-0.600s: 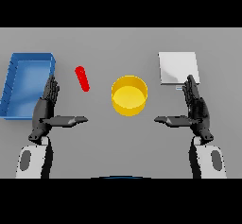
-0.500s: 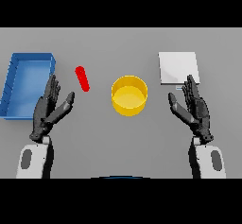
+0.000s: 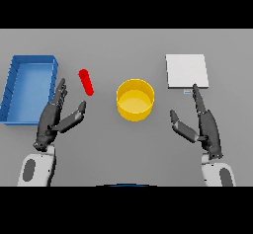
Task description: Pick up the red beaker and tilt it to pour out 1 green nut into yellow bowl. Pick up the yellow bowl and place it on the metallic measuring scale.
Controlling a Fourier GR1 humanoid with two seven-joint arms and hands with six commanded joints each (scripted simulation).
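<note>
Head view: red beaker (image 3: 86, 82) lying near-lengthwise.

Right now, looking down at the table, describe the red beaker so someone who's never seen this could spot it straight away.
Start at the big blue tray on the left side of the grey table. Just to its right, before the yellow bowl in the middle, lies the red beaker, beyond the left hand. It is the only red thing: a small, slim, rounded cylinder lying slantwise.

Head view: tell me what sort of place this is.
Probably a lab-style test bench, a plain grey table. It holds a red beaker, a yellow bowl, a flat metallic measuring scale and a blue bin.
</note>
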